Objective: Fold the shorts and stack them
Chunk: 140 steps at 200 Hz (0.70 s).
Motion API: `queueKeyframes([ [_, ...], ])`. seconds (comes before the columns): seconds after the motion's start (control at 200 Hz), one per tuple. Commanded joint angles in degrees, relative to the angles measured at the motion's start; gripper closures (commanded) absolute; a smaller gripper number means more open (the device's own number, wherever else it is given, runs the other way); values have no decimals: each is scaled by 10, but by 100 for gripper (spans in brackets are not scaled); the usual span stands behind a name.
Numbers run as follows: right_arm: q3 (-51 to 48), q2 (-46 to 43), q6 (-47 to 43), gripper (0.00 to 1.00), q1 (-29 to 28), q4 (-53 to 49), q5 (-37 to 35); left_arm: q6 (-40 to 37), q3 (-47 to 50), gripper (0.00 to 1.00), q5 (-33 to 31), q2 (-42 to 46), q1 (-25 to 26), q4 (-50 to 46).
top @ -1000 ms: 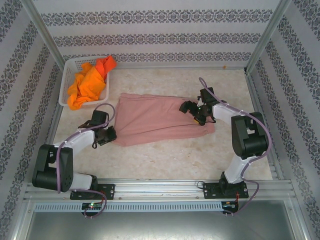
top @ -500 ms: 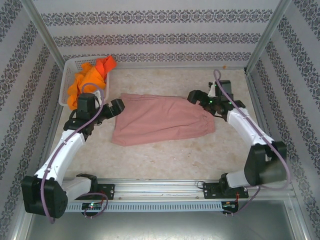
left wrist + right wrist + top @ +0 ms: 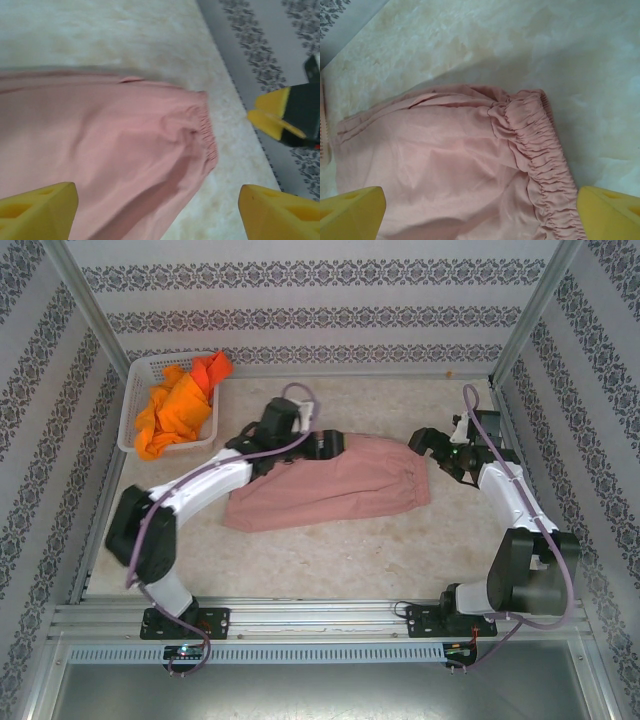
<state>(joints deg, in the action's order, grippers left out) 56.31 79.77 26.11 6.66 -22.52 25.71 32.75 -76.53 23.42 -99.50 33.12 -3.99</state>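
The dusty pink shorts (image 3: 330, 485) lie flat across the middle of the table, elastic waistband (image 3: 540, 150) at their right end. My left gripper (image 3: 328, 445) hovers open over their far edge; the left wrist view has the pink cloth (image 3: 100, 150) below its spread yellow pads (image 3: 37, 210) and nothing between them. My right gripper (image 3: 432, 445) stands open just above the waistband end, and it also appears in the left wrist view as the right gripper (image 3: 287, 117). Bright orange shorts (image 3: 175, 410) are heaped in the basket.
The white perforated basket (image 3: 155, 361) sits in the far left corner against the patterned wall. Metal frame posts and patterned walls close in the table (image 3: 330, 560) on three sides. Bare tabletop lies in front of the pink shorts.
My left arm swung from the near left corner of the pink shorts up and across to their far edge, its jaws opening. My right arm drew back to the right, off the cloth.
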Motion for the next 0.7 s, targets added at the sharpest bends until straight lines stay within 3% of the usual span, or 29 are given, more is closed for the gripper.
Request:
queueKeyframes([
  [0.0,-16,-2,-10,2,8,0,22,24,-92,29,40,-91,36,53],
  [0.11,-18,-15,-16,2,13,-6,12,58,-188,52,78,-191,56,79],
  [0.26,-19,-23,-26,2,27,-22,2,99,-293,74,98,-296,78,94],
  [0.47,-18,-20,-40,6,56,-44,9,101,-420,86,96,-409,102,5],
  [0.694,-20,-4,-58,13,62,-57,36,87,-356,88,70,-414,103,-31],
])
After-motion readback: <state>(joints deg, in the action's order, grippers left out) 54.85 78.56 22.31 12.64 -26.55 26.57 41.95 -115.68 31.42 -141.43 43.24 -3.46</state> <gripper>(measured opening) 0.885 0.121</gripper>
